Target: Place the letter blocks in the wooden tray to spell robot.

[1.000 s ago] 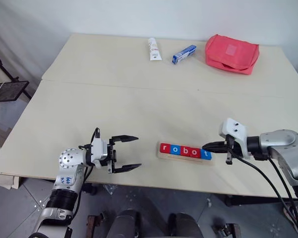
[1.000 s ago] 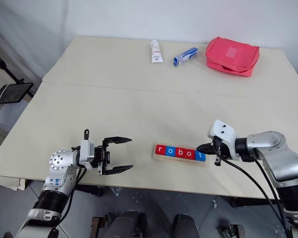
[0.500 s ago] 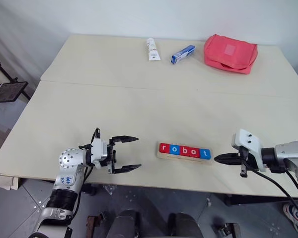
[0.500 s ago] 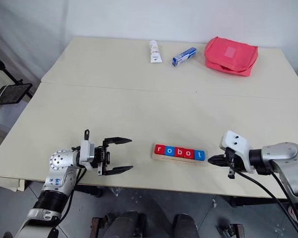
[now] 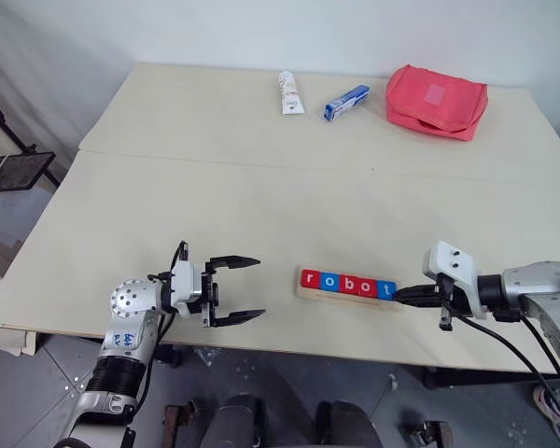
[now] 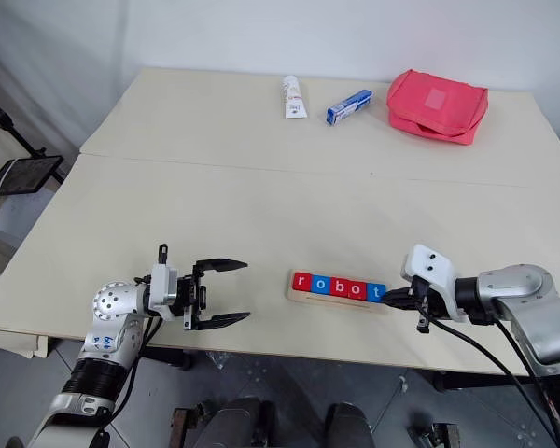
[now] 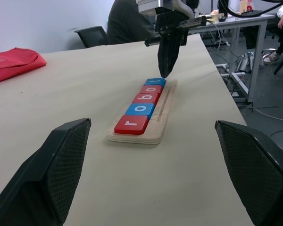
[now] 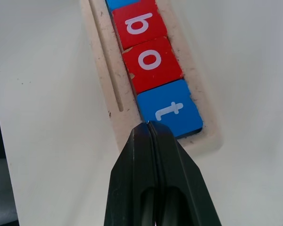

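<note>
Letter blocks [image 5: 346, 284] all sit in the wooden tray [image 5: 303, 293] at the table's [image 5: 261, 205] 6 o'clock edge spelling robot, right gripper [image 5: 403, 295] pinched empty, back at the t end after pulling away, left gripper [image 5: 245, 288] spread wide and idle; task looks done.

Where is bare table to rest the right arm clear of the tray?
Bare: the wide middle of the pale table, between the long wooden tray and the far red pouch. Crowded: the near edge, where the shut right gripper meets the blue t block.
</note>
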